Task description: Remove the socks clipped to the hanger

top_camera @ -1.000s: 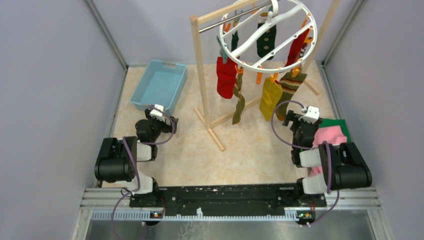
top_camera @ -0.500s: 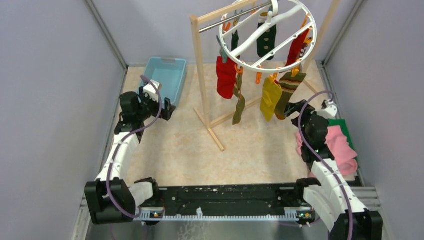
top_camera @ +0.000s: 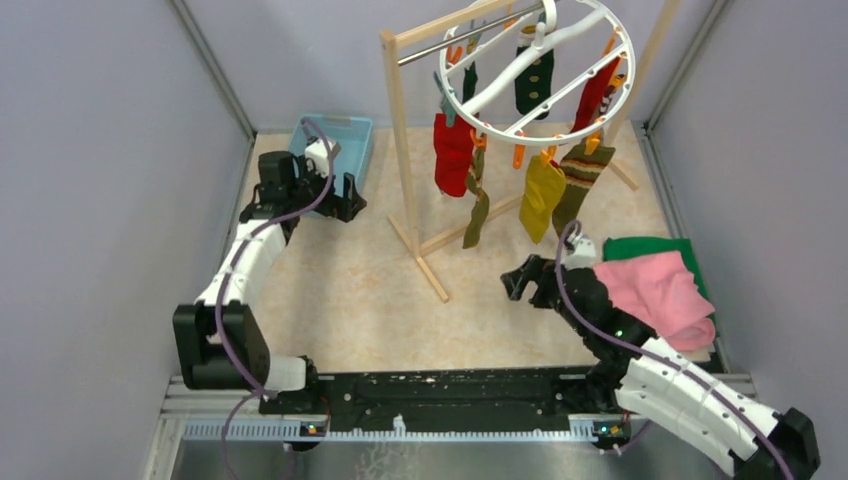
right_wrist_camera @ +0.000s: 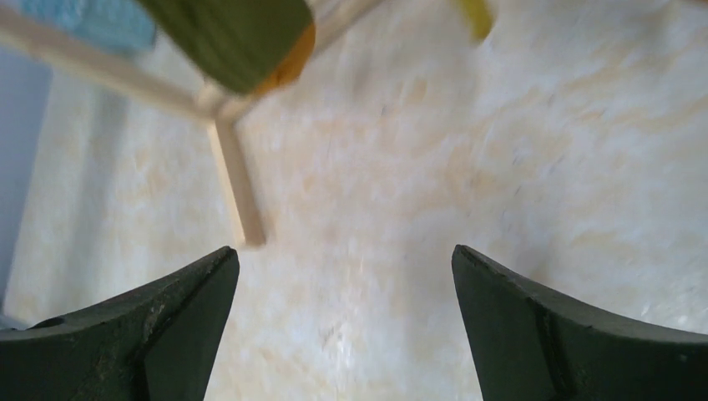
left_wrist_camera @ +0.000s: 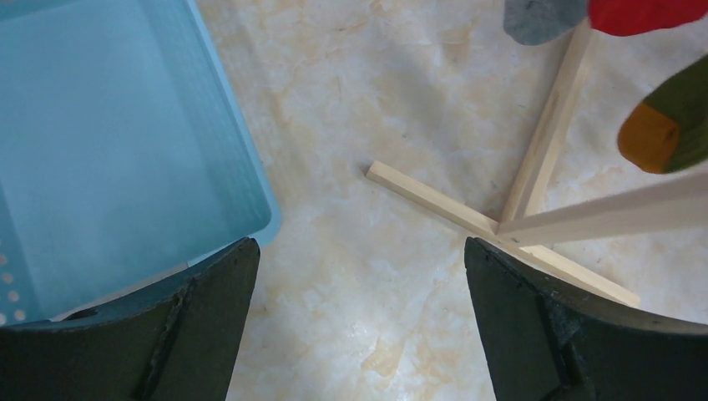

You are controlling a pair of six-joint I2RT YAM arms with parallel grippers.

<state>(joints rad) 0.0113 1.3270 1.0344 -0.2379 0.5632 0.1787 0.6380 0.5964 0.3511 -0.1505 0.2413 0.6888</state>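
The right end effector [top_camera: 520, 282] has been swung left over the open tabletop, to the right of the wooden rack's foot. It and the left end effector [top_camera: 343, 203] are held open, empty. The socks [top_camera: 452, 155], clipped on the hanger [top_camera: 444, 72] hung from the rack, are seen whole only overhead.

we are looking at pale grey walls [top_camera: 110, 150] standing around a sandy, marble-looking tabletop [top_camera: 370, 290]. a wooden rack [top_camera: 404, 150] is standing on it. a blue bin [top_camera: 356, 140] is sitting by the left wall. a black rail [top_camera: 450, 390] is running along the near edge.
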